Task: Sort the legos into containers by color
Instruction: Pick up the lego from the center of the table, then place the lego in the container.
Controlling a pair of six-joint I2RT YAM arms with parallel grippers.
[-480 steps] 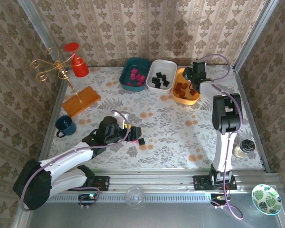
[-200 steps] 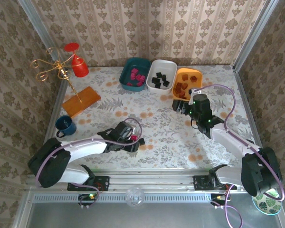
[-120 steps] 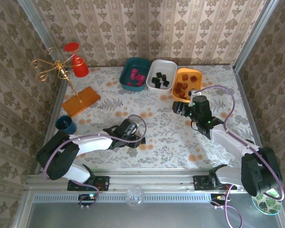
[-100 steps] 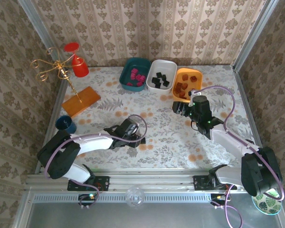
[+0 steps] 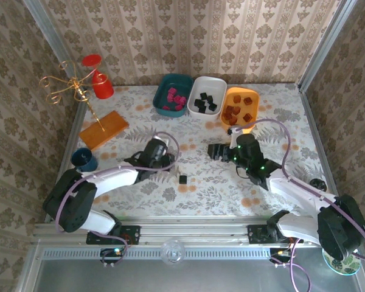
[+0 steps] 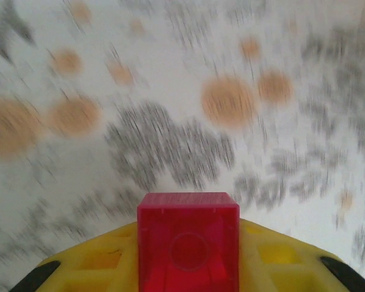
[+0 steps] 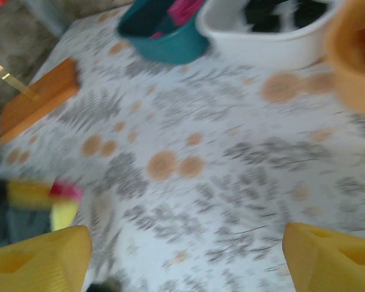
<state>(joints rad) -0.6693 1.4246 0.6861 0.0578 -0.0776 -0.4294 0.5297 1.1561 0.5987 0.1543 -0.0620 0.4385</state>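
Left fingers (image 6: 91,271), yellow moulded plastic, are clamped on a magenta lego (image 6: 188,243). It's a glossy translucent cube with a round ring moulded into the near face. The tabletop (image 6: 170,91) behind it is motion-blurred, a matte floral print of grey leaves and orange dots. In the top view that arm sits left of centre, and one loose black lego (image 5: 182,179) lies on the print just beside its tip, toward the near edge. Right fingers (image 7: 36,258), the same yellow wedges, stand wide apart with nothing between them, over the middle of the tabletop. Along the far edge sit three shallow round-cornered plastic trays, side by side. The teal tray (image 5: 170,79) holds pink bricks (image 5: 175,97), the white tray (image 5: 210,80) holds black bricks (image 5: 204,102), and the orange tray (image 5: 243,92) holds reddish-brown bricks (image 5: 234,112). A flat orange slab (image 5: 103,129) and a dark blue mug (image 5: 83,160) are on the left side.
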